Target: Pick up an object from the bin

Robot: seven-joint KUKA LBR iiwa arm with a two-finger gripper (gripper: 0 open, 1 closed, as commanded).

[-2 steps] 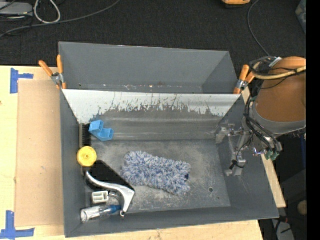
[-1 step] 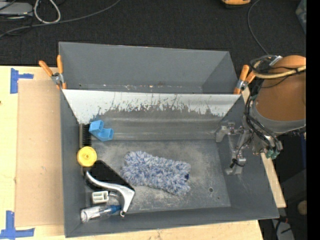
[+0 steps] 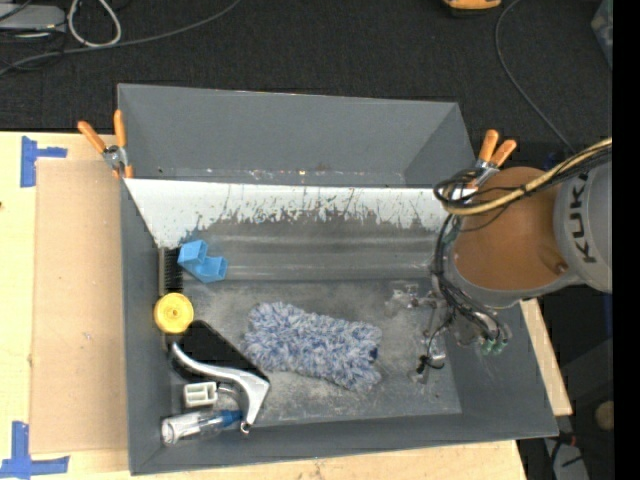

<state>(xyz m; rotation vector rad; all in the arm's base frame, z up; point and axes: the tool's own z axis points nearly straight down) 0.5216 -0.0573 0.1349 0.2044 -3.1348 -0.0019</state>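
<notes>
one shaggy blue-white mitt (image 3: 315, 343) lies beside the spindly tool (image 3: 430, 360), open or closed i cannot tell.

The KUKA arm (image 3: 598, 230) reaches in from the right, its orange wrist cover (image 3: 500, 240) tilted downward and looped with black and yellow cables (image 3: 468, 192), the gripper (image 3: 432, 356) hanging low beneath it, pointed down.

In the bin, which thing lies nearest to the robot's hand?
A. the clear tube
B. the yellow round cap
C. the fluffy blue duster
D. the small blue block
C: the fluffy blue duster lies next to the hand; the other three lie far from it.
</notes>
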